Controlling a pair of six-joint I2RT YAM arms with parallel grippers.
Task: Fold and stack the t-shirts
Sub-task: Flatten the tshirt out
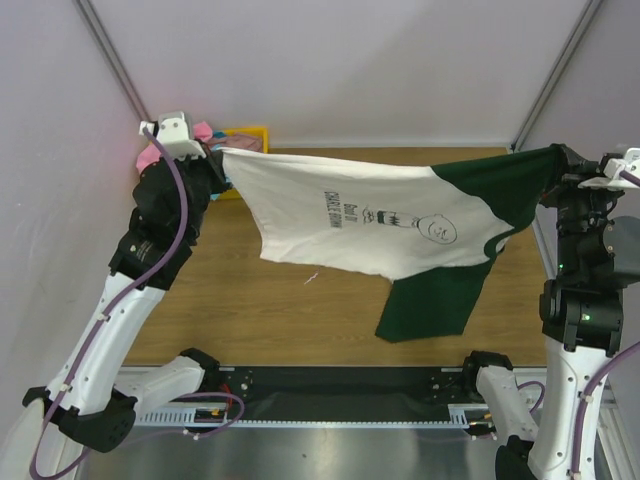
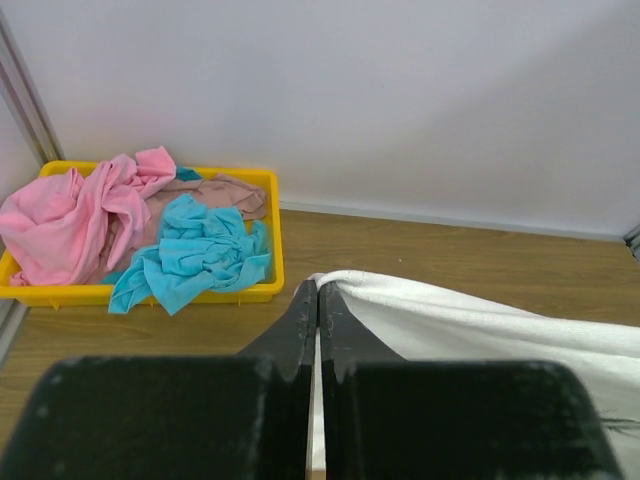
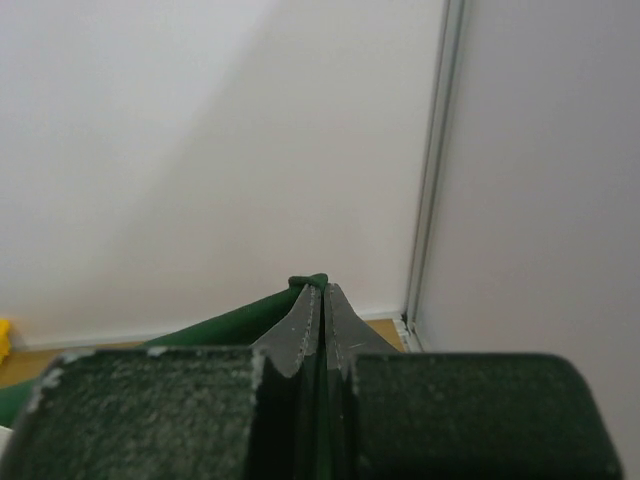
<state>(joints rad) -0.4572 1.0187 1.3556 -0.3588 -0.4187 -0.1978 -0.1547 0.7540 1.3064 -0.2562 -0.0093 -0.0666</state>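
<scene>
The top external camera is looking down from above and behind the arm bases, taking in the whole wooden table (image 1: 300, 320) from well back, the yellow tray (image 1: 251, 131) lying at 11 o'clock. The left wrist camera is peering close along the left gripper (image 2: 318, 292) toward the far wall, sharing that tray and the white t-shirt (image 2: 480, 325) with the overhead view. The right wrist camera is pointing past the right gripper (image 3: 322, 295) into the far corner at 1 o'clock, sharing the shirt's dark green sleeve (image 3: 230, 331), a bit of its white cloth and the tray's edge.
</scene>
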